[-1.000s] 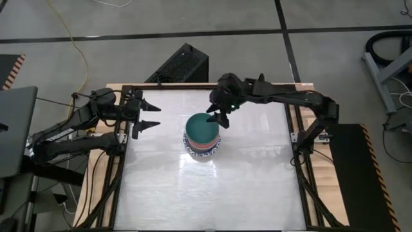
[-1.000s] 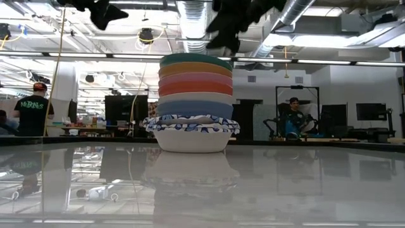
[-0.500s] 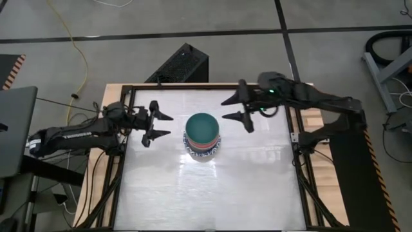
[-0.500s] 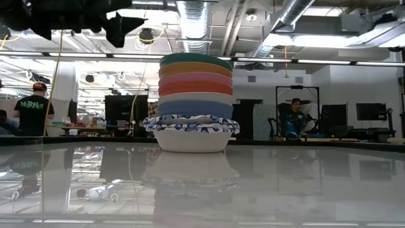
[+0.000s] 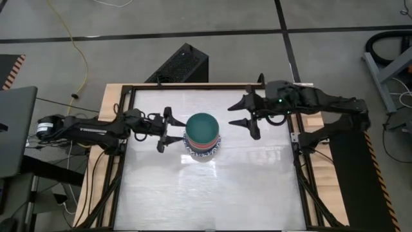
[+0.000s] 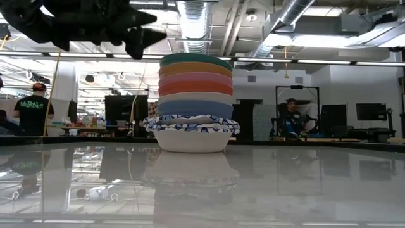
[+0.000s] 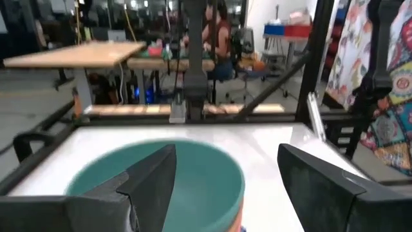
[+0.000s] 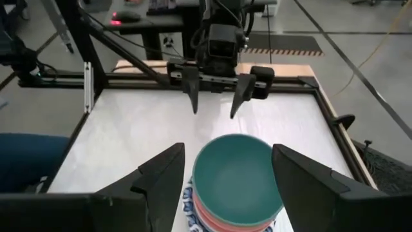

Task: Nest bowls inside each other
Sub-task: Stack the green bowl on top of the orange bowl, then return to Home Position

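My left gripper (image 5: 165, 130) hangs just beside the stack of bowls (image 5: 203, 138), fingers apart and holding nothing, lined up, I judge, to steady or square it. The bowls sit nested mid-desk (image 5: 212, 193): a blue-patterned bowl (image 6: 192, 134) at the bottom, the dark green bowl (image 5: 204, 126) on top, empty. Beyond, my right gripper (image 5: 250, 116) waits, likewise spread and empty.

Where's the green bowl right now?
The green bowl sits on top of the stack of bowls near the middle of the table, between the open left gripper and open right gripper.
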Action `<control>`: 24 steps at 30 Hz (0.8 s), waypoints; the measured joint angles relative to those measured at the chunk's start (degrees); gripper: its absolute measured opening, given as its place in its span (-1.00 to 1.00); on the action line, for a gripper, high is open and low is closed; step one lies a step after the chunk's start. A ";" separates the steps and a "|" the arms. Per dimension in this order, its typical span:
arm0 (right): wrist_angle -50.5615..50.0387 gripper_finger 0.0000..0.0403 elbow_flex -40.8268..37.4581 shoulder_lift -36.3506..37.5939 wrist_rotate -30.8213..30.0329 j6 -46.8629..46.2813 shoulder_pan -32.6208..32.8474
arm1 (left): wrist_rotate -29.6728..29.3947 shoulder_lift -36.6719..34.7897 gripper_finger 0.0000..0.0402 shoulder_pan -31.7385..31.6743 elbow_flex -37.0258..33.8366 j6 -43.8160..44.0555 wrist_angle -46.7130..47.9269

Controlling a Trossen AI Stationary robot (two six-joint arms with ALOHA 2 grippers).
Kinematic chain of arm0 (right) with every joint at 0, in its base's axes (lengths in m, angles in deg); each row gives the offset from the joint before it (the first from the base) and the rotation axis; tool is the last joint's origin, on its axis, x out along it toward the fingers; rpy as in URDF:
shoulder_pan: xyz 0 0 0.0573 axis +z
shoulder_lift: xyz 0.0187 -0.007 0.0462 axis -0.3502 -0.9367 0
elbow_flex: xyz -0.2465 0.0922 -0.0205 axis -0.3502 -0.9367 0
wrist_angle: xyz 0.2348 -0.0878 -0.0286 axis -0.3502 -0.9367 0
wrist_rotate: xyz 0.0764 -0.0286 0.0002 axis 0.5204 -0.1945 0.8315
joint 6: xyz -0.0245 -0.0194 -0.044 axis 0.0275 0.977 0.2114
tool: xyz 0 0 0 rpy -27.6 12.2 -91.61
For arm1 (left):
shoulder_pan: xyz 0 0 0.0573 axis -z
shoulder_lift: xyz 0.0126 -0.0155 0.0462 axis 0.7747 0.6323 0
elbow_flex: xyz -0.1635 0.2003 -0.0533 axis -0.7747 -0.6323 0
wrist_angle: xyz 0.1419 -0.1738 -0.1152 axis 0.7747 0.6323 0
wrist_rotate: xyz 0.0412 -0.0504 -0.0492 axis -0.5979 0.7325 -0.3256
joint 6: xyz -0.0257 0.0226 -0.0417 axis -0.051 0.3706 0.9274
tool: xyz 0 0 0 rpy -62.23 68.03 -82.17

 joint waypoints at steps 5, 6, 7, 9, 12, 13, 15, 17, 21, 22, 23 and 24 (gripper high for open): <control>-0.66 0.26 0.00 -0.27 -0.10 -0.28 0.31 | -2.82 4.00 0.30 0.24 0.00 0.00 -1.12; -0.60 0.26 0.00 -0.21 -0.08 -0.57 0.31 | -3.50 4.86 0.30 0.24 0.00 0.01 -1.12; -0.58 0.26 0.00 -0.20 -0.08 -0.83 0.31 | -4.00 5.76 0.30 0.24 0.00 0.01 -1.35; -0.70 0.26 0.00 -0.22 -0.08 -1.04 0.29 | -4.45 7.34 0.30 0.24 0.00 0.02 -1.77; -1.19 0.26 0.00 -0.25 -0.07 -1.20 0.31 | -4.51 8.99 0.30 0.24 0.00 0.20 -2.15; -1.38 0.26 0.00 -0.23 -0.06 -1.54 0.29 | -4.51 9.46 0.30 0.24 0.00 0.45 -2.04; -1.56 0.26 0.00 -0.23 -0.03 -2.12 0.30 | -4.56 9.82 0.30 0.24 0.00 0.96 -1.93; -1.78 0.26 0.00 -0.24 -0.03 -2.45 0.45 | -4.86 9.75 0.30 0.24 0.02 1.30 -2.15; -1.94 0.26 0.00 -0.23 0.01 -2.54 1.10 | -4.91 9.75 0.30 0.24 0.02 2.32 -2.04; -1.94 0.26 0.00 -0.23 0.03 -2.54 1.38 | -4.91 9.71 0.30 0.24 0.02 2.43 -2.08; -1.87 0.26 0.00 -0.23 0.03 -2.52 1.54 | -4.91 9.39 0.30 0.22 0.02 2.46 -1.97; -1.54 0.26 0.00 -0.23 0.03 -2.49 1.73 | -4.93 8.75 0.30 0.22 0.09 2.65 -1.74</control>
